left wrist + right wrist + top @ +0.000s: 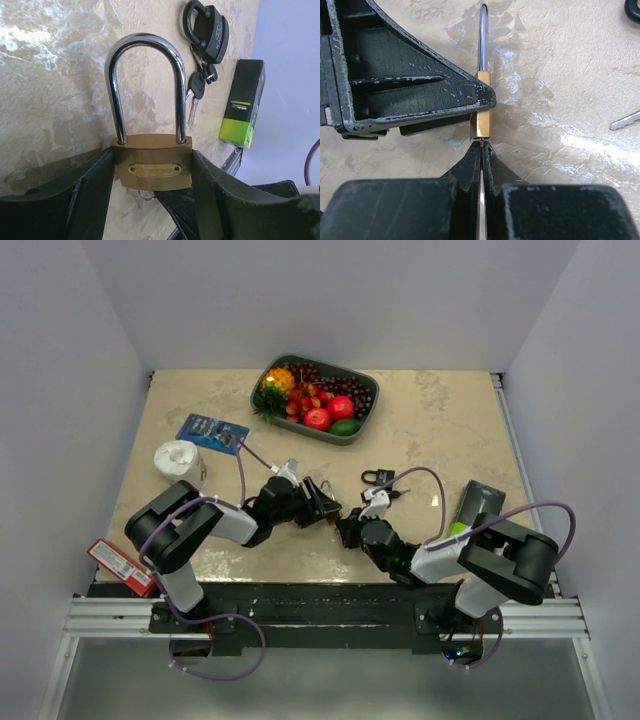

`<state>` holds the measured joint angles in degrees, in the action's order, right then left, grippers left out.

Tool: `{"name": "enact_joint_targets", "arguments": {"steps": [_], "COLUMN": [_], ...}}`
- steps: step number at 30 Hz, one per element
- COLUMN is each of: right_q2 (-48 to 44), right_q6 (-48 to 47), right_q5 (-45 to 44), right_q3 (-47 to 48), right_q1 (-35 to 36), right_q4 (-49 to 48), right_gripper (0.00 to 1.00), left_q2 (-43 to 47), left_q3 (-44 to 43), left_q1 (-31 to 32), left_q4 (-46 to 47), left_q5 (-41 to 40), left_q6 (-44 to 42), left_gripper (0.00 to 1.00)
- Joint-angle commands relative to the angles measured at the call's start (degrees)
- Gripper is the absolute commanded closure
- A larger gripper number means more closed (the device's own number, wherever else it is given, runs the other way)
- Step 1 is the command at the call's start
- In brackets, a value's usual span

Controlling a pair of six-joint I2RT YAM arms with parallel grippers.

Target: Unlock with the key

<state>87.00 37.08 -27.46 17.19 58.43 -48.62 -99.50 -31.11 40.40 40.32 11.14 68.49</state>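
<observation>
A brass padlock (155, 167) with a closed steel shackle (145, 75) is clamped by its body sides in my left gripper (152, 159), just above the table. In the right wrist view the padlock (481, 107) shows edge-on. My right gripper (481, 147) is shut on the key (481, 200), a thin metal blade between its fingers. Its fingertips touch the padlock's underside, so how far the key sits in the lock is hidden. A small key ring (145, 195) shows under the padlock body. In the top view the two grippers (318, 502) (350, 530) meet at mid-table.
A black padlock (210, 32) with its own keys (197, 90) lies beyond. A black-and-green box (244, 107) lies at the right edge. A fruit tray (362, 420), a blue card (212, 433), a white roll (178, 458) and a red pack (122, 565) stand around.
</observation>
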Motion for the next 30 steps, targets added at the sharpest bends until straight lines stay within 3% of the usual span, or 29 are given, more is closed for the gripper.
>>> {"name": "enact_joint_targets", "arguments": {"steps": [1, 12, 20, 30], "right_q2": [0.8, 3.1, -0.6, -0.8], "right_q6": [-2.7, -7.5, -1.1, 5.6], "right_q5": [-6.1, -4.0, -1.9, 7.9], "right_q3": [-1.6, 0.4, -1.8, -5.0], "right_q1": [-0.4, -0.8, -2.1, -7.8], "right_q4": [-12.1, -17.2, -13.5, -14.8], "right_gripper": [1.0, 1.0, 1.0, 1.0], "left_q2": [-0.7, 0.4, 2.1, 3.5], "left_q3": [1.3, 2.5, 0.7, 0.6], "left_q1": [0.5, 0.9, 1.0, 0.8], "left_q4": [0.7, 0.8, -2.8, -4.2], "left_q5": [5.1, 5.7, 5.1, 5.3], "left_q6": [-0.1, -1.9, -7.2, -10.9], "left_gripper": [1.0, 1.0, 1.0, 1.0]}}
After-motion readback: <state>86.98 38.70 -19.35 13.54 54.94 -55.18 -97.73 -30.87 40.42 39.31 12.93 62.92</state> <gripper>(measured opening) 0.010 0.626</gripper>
